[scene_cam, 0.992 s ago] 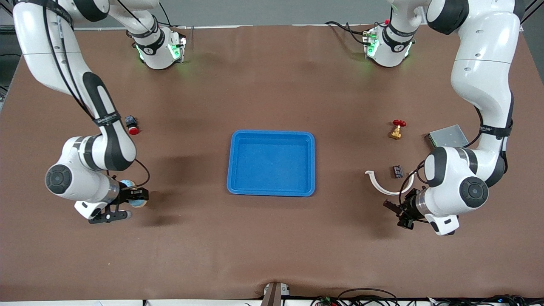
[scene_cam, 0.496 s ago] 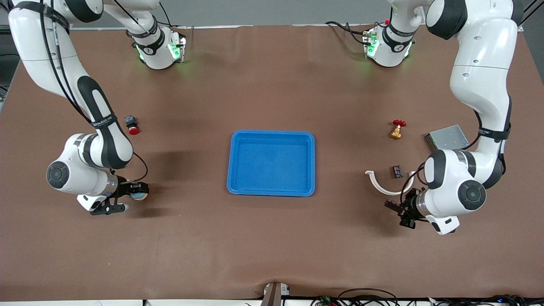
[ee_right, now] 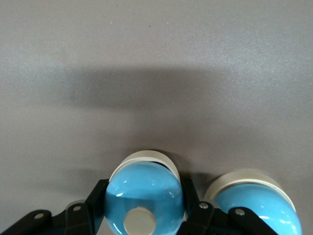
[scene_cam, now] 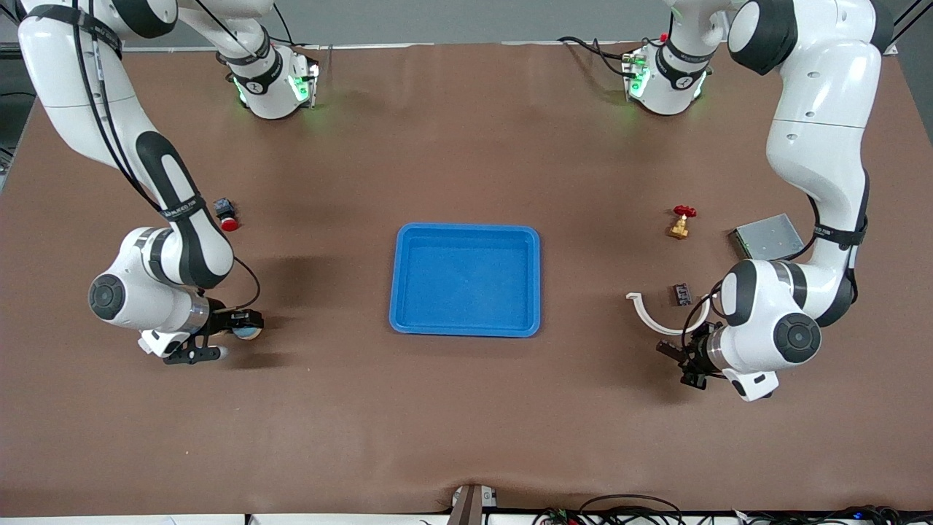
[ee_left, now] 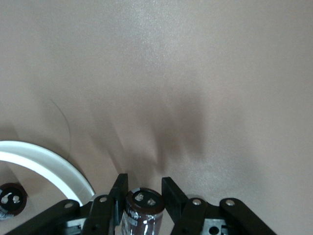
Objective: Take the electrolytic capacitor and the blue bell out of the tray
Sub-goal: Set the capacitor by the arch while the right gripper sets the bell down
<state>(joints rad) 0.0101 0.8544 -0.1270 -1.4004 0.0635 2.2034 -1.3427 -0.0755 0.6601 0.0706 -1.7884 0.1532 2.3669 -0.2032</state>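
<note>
My right gripper (scene_cam: 239, 327) is shut on a blue dome bell (scene_cam: 252, 334), held low over the table toward the right arm's end. In the right wrist view the bell (ee_right: 144, 196) sits between the black fingers of the gripper (ee_right: 143, 201). My left gripper (scene_cam: 679, 362) is shut on a dark brown capacitor, held low over the table toward the left arm's end. The left wrist view shows the capacitor (ee_left: 143, 211) upright in the gripper (ee_left: 145, 192). The blue tray (scene_cam: 466, 324) lies empty at the table's middle.
A second blue dome (ee_right: 257, 200) lies beside the held bell. A white curved piece (scene_cam: 658, 318), a small dark part (scene_cam: 682, 294), a brass valve with a red handle (scene_cam: 680, 224) and a grey box (scene_cam: 769, 235) lie near the left arm. A red button (scene_cam: 227, 219) lies near the right arm.
My right gripper has moved with the bell a little toward the tray and away from the front camera. My left gripper has come down slightly with the capacitor.
</note>
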